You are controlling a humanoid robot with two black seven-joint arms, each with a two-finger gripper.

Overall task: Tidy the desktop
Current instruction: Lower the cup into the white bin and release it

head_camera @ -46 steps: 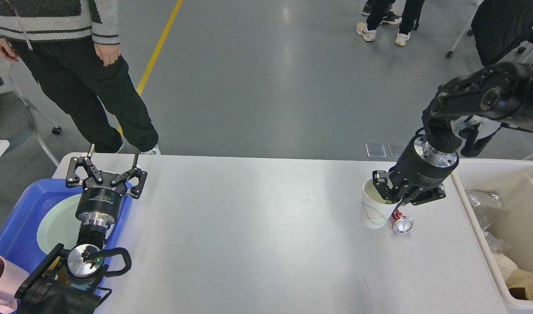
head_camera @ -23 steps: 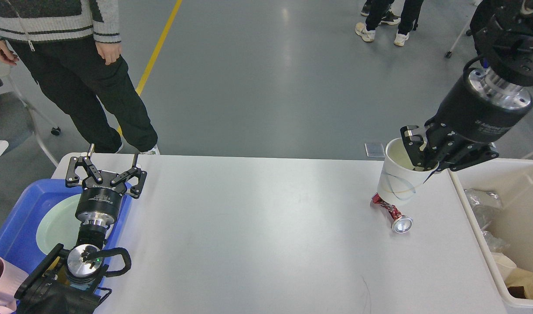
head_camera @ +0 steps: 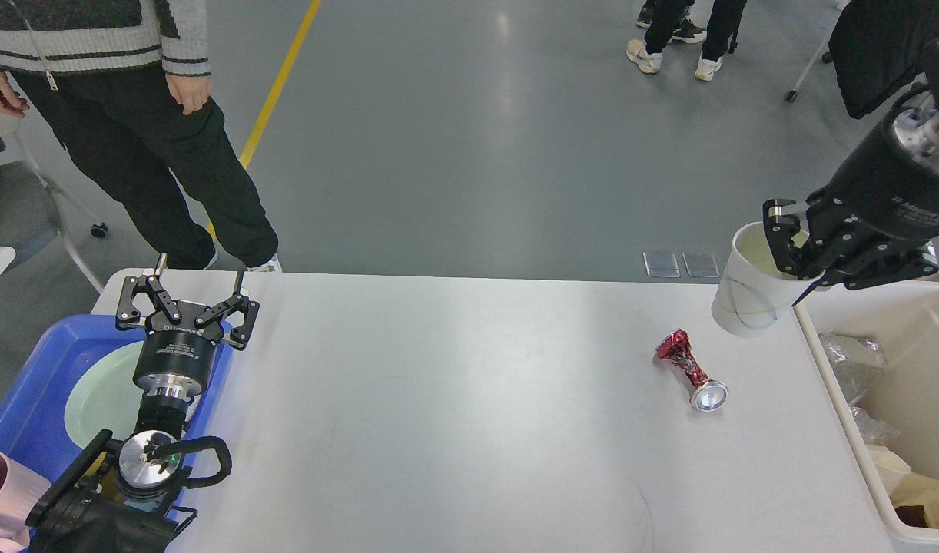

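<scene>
The right end effector (head_camera: 794,257) is clamped on a white paper cup (head_camera: 748,292), raised above the table's far right corner. The left end effector (head_camera: 185,301) is spread apart, holding nothing. The table (head_camera: 439,399) is white, smooth, round-cornered; a crushed can (head_camera: 691,371) lies on it.

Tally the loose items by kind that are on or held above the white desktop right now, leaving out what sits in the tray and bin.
White paper cup, held by the right gripper: 1
Crushed red metal can, lying on the desktop: 1
Total: 2
</scene>
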